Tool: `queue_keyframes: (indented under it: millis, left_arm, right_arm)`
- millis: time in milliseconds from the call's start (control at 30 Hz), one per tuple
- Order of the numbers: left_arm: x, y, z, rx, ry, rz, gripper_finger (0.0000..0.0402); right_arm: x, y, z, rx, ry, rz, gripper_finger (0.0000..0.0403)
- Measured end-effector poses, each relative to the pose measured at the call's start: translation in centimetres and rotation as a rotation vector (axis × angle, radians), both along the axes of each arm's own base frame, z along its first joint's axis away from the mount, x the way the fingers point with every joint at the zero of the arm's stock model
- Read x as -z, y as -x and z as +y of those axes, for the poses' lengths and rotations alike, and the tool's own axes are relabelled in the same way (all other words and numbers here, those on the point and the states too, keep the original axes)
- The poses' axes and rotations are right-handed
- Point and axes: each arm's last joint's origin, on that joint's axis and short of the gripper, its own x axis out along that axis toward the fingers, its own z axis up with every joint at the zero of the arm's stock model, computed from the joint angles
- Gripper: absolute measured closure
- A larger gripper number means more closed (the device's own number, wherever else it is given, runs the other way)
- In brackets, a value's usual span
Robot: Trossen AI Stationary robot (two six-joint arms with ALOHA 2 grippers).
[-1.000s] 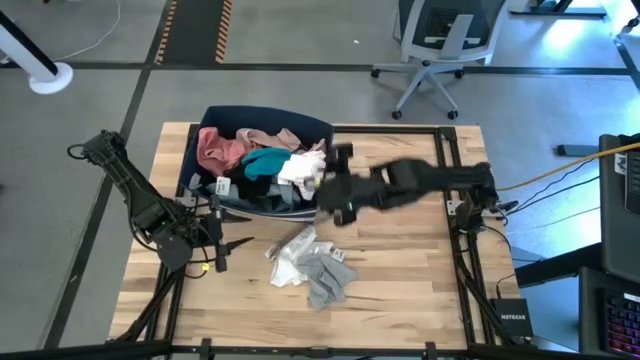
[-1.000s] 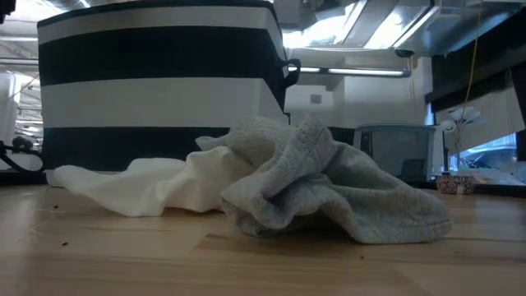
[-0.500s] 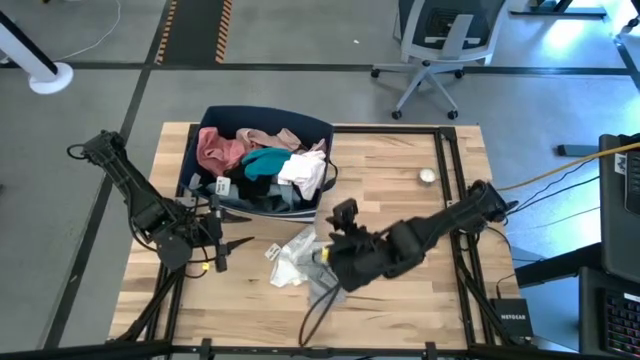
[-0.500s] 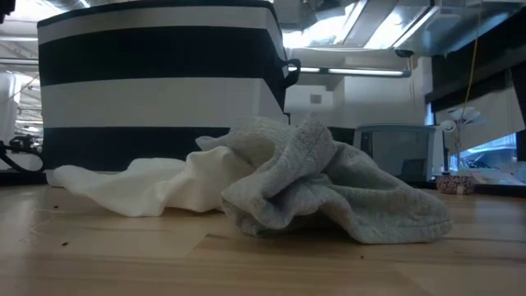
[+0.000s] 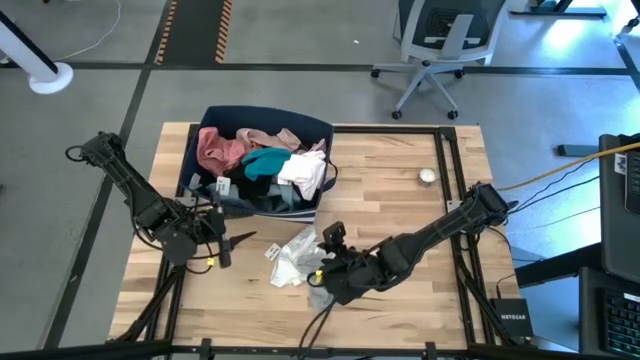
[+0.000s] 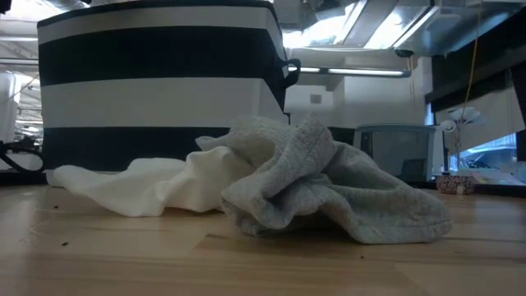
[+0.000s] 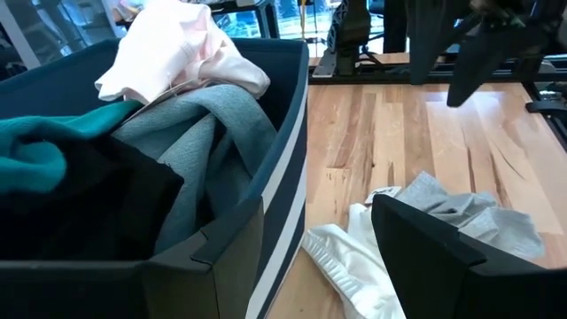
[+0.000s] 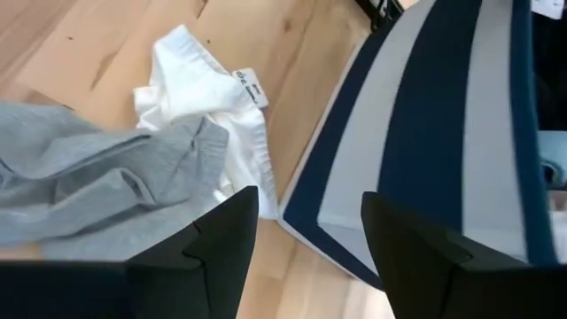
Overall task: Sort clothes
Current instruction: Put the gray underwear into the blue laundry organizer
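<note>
High view: right end effector (image 5: 325,268) low centre over grey piece (image 5: 322,290) and white piece (image 5: 290,262) on worktop (image 5: 400,200); left end effector (image 5: 218,250) waits left, grip unclear

Right wrist view: fingers wide apart, empty; risk grabbing both pieces, they overlap

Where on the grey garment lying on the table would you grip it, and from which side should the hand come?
Grip the grey garment at its raised, bunched fold, coming straight down from above. It lies crumpled on the table, so its high ridge gives the fingers cloth to pinch, clear of the white piece beside it.
</note>
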Motion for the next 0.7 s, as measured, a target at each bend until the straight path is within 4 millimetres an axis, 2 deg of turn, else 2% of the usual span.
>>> queue_keyframes:
  millis: [333, 700]
  left_arm:
    - [0.0, 0.0, 0.0, 0.000, -0.001, 0.001, 0.0194]
    - [0.0, 0.0, 0.0, 0.000, -0.003, 0.003, 0.0194]
  right_arm:
    - [2.5, 0.0, 0.0, -0.003, -0.004, 0.014, 0.0182]
    - [4.8, -0.1, 0.3, -0.047, -0.088, 0.022, 0.0182]
